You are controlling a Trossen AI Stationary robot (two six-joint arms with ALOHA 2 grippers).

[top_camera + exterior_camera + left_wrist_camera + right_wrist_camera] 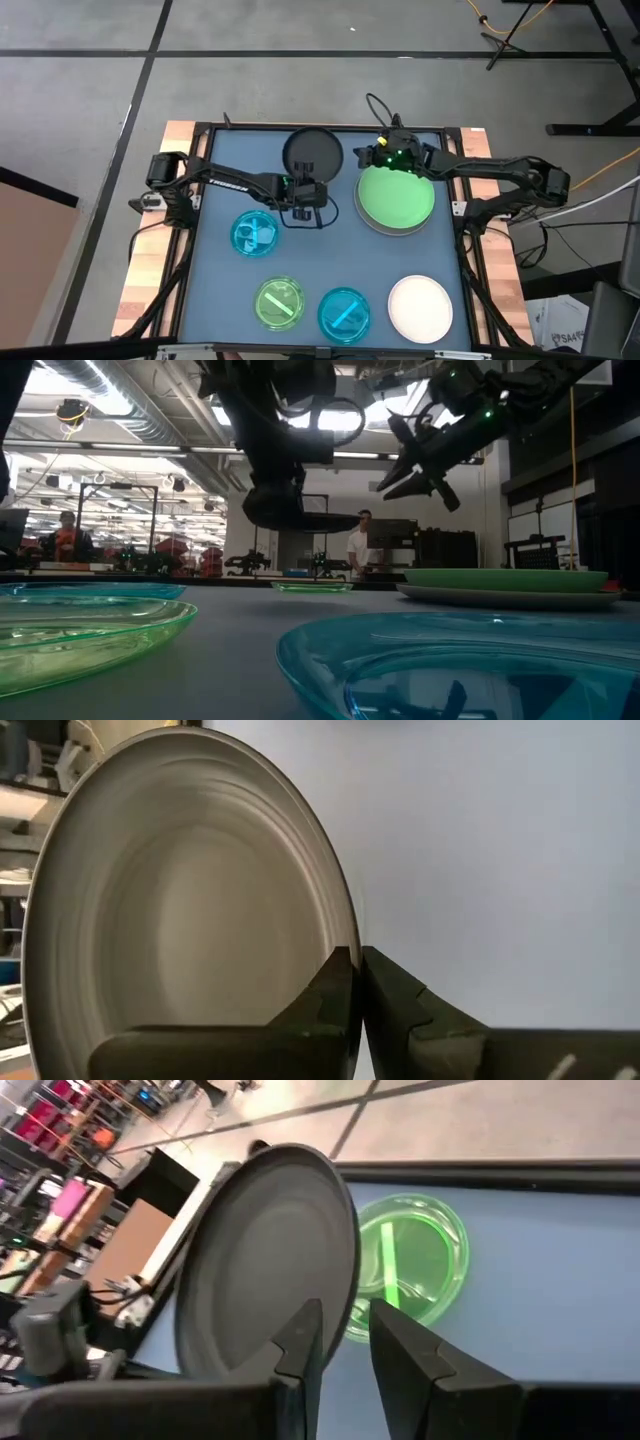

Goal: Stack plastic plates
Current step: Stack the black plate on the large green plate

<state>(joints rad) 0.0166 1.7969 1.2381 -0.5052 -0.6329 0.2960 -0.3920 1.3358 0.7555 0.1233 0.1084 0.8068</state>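
My left gripper (pixel 306 186) is shut on a small black plate (pixel 312 152), which the low view shows lifted above the table (pixel 305 518). My right gripper (pixel 386 156) hangs open in the air (pixel 422 472) over the far edge of the large light green plate (pixel 396 195). That plate lies in a large grey plate (pixel 371 222). In the right wrist view the open fingers (pixel 345 1342) stand before the black plate (pixel 265 1260), apart from it. Two translucent blue plates (pixel 255 233) (pixel 343 312), a translucent green one (pixel 280 303) and a white one (pixel 420 307) rest flat on the table. My left gripper pinches the black plate's rim (pixel 345 935) between its two fingers, at the plate's near edge. The fingers slant down, on an arm that reaches in from the table's left side. The plate is lifted clear and lies roughly level, reaching out beyond the fingers.
The blue table top (pixel 220 160) has a dark raised frame around it. A cable (pixel 378 108) loops over the far edge behind my right gripper. Bare table lies between the stacked large plates and the near row. People stand in the room beyond (pixel 358 550).
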